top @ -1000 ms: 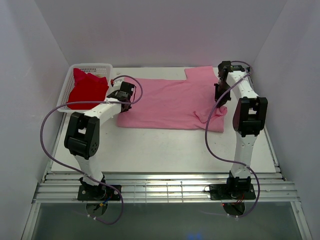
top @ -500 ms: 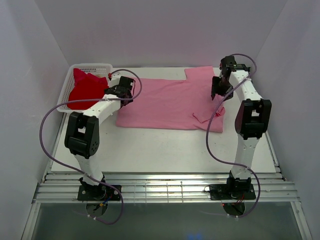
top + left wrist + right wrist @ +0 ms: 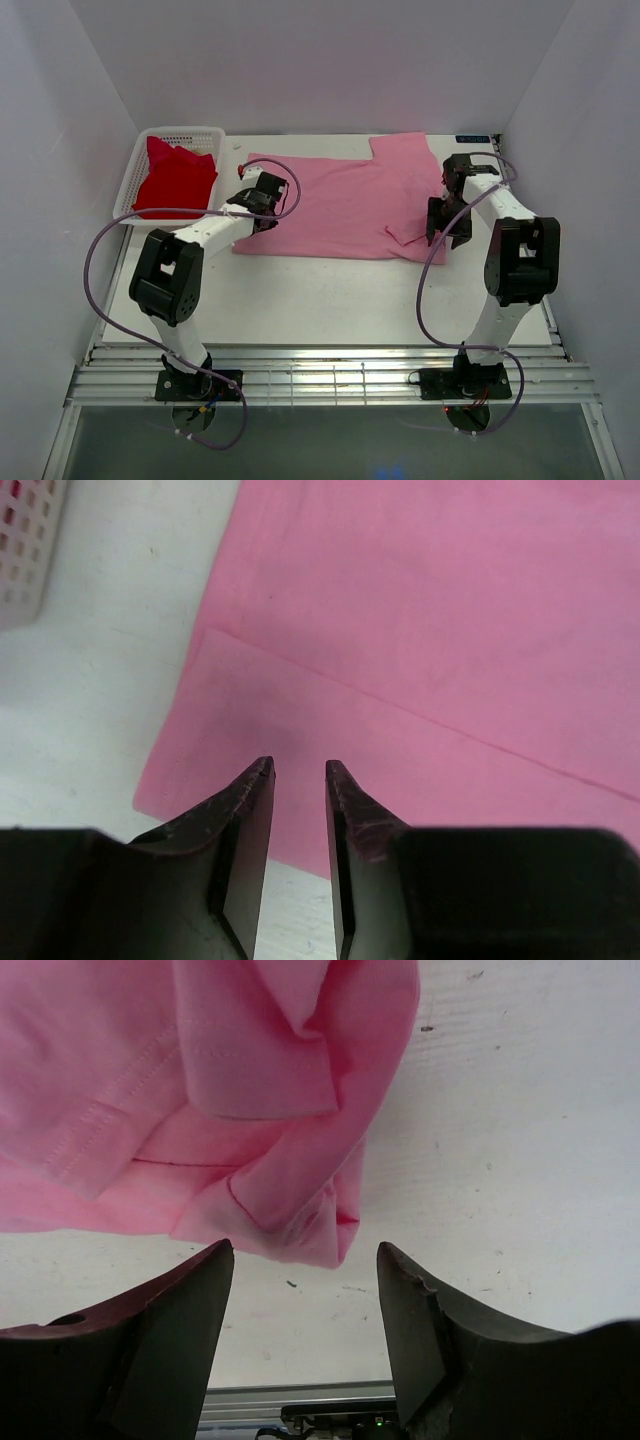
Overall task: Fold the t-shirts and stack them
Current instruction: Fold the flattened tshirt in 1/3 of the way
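While the pink t-shirt (image 3: 340, 205) lies spread flat across the far half of the table (image 3: 320, 300), the red t-shirt (image 3: 175, 182) sits bunched in the white basket (image 3: 180, 132) at the far left corner, apart from the pink one. The left gripper (image 3: 298, 768) hangs over the pink shirt's near left corner, where one layer of cloth overlaps another along a straight edge. Its jaws stand a narrow gap apart with nothing between them. The right gripper (image 3: 305, 1250) is at the shirt's near right corner, just beside a crumpled, turned-over sleeve. Its jaws stand wide apart and empty, and the rumpled edge of the cloth lies just ahead of the fingertips (image 3: 215, 1260), with bare table to the right of it.
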`<state>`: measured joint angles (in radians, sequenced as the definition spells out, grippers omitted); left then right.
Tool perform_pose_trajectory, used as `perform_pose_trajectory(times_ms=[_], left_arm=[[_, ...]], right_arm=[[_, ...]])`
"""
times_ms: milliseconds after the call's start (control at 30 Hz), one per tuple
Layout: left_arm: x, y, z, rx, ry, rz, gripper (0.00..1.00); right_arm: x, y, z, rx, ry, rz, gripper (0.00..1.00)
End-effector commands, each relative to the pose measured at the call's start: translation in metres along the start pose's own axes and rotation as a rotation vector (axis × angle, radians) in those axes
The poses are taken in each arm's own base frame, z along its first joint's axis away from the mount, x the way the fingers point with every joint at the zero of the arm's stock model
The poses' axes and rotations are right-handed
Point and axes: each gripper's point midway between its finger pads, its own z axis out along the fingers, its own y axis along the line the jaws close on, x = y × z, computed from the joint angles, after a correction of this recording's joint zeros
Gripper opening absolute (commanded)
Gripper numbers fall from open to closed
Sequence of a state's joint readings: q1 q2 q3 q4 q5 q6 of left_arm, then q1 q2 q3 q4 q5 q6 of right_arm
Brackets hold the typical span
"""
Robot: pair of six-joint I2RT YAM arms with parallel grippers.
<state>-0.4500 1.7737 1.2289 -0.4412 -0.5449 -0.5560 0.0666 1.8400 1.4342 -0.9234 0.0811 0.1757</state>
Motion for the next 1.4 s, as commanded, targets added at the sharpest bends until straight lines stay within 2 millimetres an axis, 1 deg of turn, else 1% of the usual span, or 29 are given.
perform_pose_trajectory(times_ms=[0, 33, 133, 200, 267, 300, 333, 400, 433, 467, 567, 600, 633, 667, 700, 733, 800, 833, 900, 933, 1000, 1100, 1167, 1200, 1233, 1300, 1333, 1367], left_arm=[[0.008, -0.001, 0.004, 0.015, 0.036, -0.029, 0.37], [0.013, -0.002, 0.009, 0.007, 0.048, -0.022, 0.37], [0.021, -0.002, 0.017, -0.008, 0.067, -0.004, 0.35], [0.022, -0.003, 0.020, -0.014, 0.071, 0.002, 0.35], [0.026, -0.002, 0.023, -0.021, 0.079, 0.008, 0.35], [0.027, -0.002, 0.024, -0.023, 0.082, 0.009, 0.35], [0.028, -0.001, 0.024, -0.028, 0.085, 0.007, 0.35], [0.031, 0.001, 0.025, -0.032, 0.092, 0.010, 0.35], [0.035, 0.005, 0.026, -0.042, 0.101, 0.013, 0.35], [0.037, 0.006, 0.027, -0.046, 0.105, 0.012, 0.35], [0.043, 0.017, 0.029, -0.070, 0.119, 0.009, 0.34], [0.044, 0.021, 0.030, -0.076, 0.124, 0.006, 0.34], [0.046, 0.030, 0.033, -0.094, 0.134, -0.003, 0.34], [0.048, 0.035, 0.034, -0.102, 0.142, -0.009, 0.33], [0.048, 0.040, 0.036, -0.107, 0.146, -0.017, 0.33], [0.046, 0.048, 0.038, -0.119, 0.150, -0.036, 0.32], [0.050, 0.056, 0.041, -0.127, 0.165, -0.040, 0.31], [0.050, 0.059, 0.043, -0.131, 0.166, -0.040, 0.31], [0.053, 0.060, 0.045, -0.134, 0.173, -0.030, 0.30], [0.055, 0.060, 0.047, -0.135, 0.179, -0.022, 0.30], [0.057, 0.058, 0.048, -0.127, 0.187, -0.020, 0.29], [0.058, 0.056, 0.049, -0.119, 0.193, -0.028, 0.28], [0.059, 0.056, 0.048, -0.117, 0.196, -0.029, 0.27], [0.058, 0.056, 0.047, -0.115, 0.193, -0.030, 0.27], [0.058, 0.057, 0.046, -0.115, 0.193, -0.030, 0.27], [0.055, 0.057, 0.043, -0.107, 0.185, -0.031, 0.26], [0.055, 0.057, 0.042, -0.104, 0.187, -0.030, 0.26], [0.054, 0.056, 0.040, -0.100, 0.184, -0.029, 0.26]], right_arm=[[0.002, 0.000, 0.002, -0.011, 0.000, 0.012, 0.65], [0.007, 0.000, 0.006, -0.010, 0.015, 0.010, 0.65], [0.010, 0.000, 0.014, -0.011, 0.021, 0.012, 0.65], [0.011, 0.001, 0.017, -0.020, 0.031, 0.010, 0.63], [0.015, 0.002, 0.020, -0.022, 0.045, 0.007, 0.50], [0.017, 0.003, 0.022, -0.029, 0.053, 0.006, 0.39], [0.019, 0.003, 0.022, -0.029, 0.059, 0.003, 0.23], [0.024, 0.003, 0.025, -0.033, 0.075, 0.003, 0.15], [0.026, 0.002, 0.027, -0.031, 0.082, 0.002, 0.09], [0.030, 0.002, 0.028, -0.030, 0.093, -0.003, 0.08], [0.034, -0.004, 0.027, -0.001, 0.110, -0.015, 0.08], [0.029, -0.011, 0.023, 0.036, 0.096, -0.023, 0.08], [0.026, -0.015, 0.020, 0.057, 0.090, -0.034, 0.08], [0.026, -0.020, 0.016, 0.082, 0.100, -0.041, 0.08], [0.012, -0.025, 0.006, 0.117, 0.063, -0.047, 0.08], [0.007, -0.028, 0.002, 0.134, 0.057, -0.052, 0.08], [-0.001, -0.039, -0.010, 0.188, 0.045, -0.064, 0.08], [-0.013, -0.041, -0.020, 0.198, 0.010, -0.058, 0.08], [-0.023, -0.046, -0.029, 0.225, -0.016, -0.045, 0.08], [-0.029, -0.048, -0.037, 0.237, -0.032, -0.039, 0.08], [-0.034, -0.053, -0.041, 0.267, -0.047, -0.036, 0.08], [-0.032, -0.059, -0.039, 0.303, -0.029, -0.036, 0.08], [-0.024, -0.061, -0.035, 0.315, -0.003, -0.036, 0.11], [-0.022, -0.068, -0.037, 0.354, 0.000, -0.034, 0.13], [-0.019, -0.073, -0.038, 0.380, 0.004, -0.025, 0.19], [-0.016, -0.079, -0.040, 0.418, -0.003, -0.026, 0.26], [-0.016, -0.080, -0.044, 0.423, -0.015, -0.015, 0.34], [-0.017, -0.080, -0.047, 0.422, -0.018, -0.015, 0.37]])
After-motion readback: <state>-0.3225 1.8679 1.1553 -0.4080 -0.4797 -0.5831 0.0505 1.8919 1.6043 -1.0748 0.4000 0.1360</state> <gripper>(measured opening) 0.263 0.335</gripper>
